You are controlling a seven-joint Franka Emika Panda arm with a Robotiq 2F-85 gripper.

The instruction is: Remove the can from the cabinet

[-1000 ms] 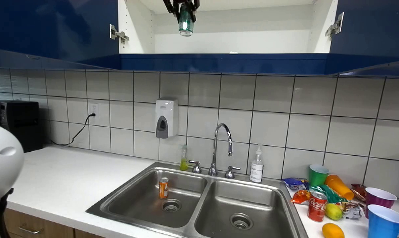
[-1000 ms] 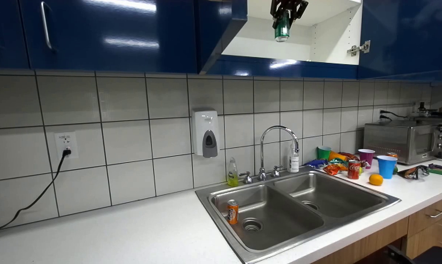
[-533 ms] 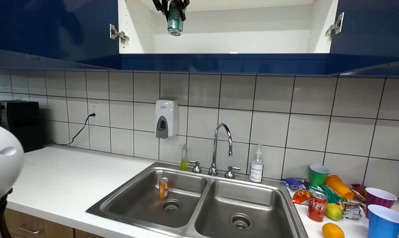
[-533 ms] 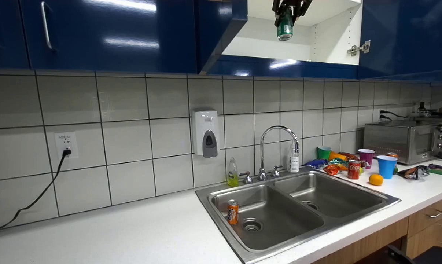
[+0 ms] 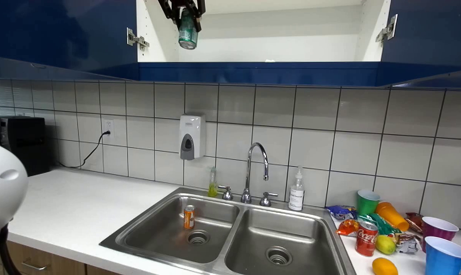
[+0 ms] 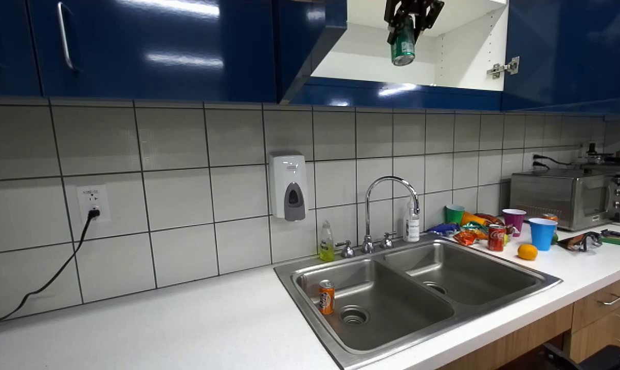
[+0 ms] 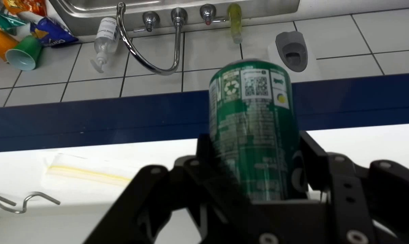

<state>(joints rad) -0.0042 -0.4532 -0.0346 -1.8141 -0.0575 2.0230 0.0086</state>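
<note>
A green can point(image 5: 187, 38) is held bottom-down in front of the open cabinet point(image 5: 261, 72), slightly tilted. It also shows in the other outside picture point(image 6: 403, 50) and fills the middle of the wrist view point(image 7: 252, 112). My gripper point(image 5: 189, 26) is shut on the can, with one black finger on each side of it. The fingers also show in an exterior view point(image 6: 404, 33) and in the wrist view point(image 7: 255, 145). The can's bottom is above the level of the cabinet's blue lower edge in both exterior views. The can's top is hidden between the fingers.
The cabinet doors point(image 5: 62, 34) stand open at the sides. A clear bag point(image 7: 89, 169) and a bent metal piece point(image 7: 24, 203) lie inside the cabinet. Below are a double sink point(image 5: 230, 244) with an orange can point(image 5: 189, 217), a faucet point(image 5: 249, 172) and a soap dispenser point(image 5: 192, 137).
My gripper and the can have moved left in an exterior view and slightly right in the other. Both are a little lower and look larger and more tilted. The can stays held.
</note>
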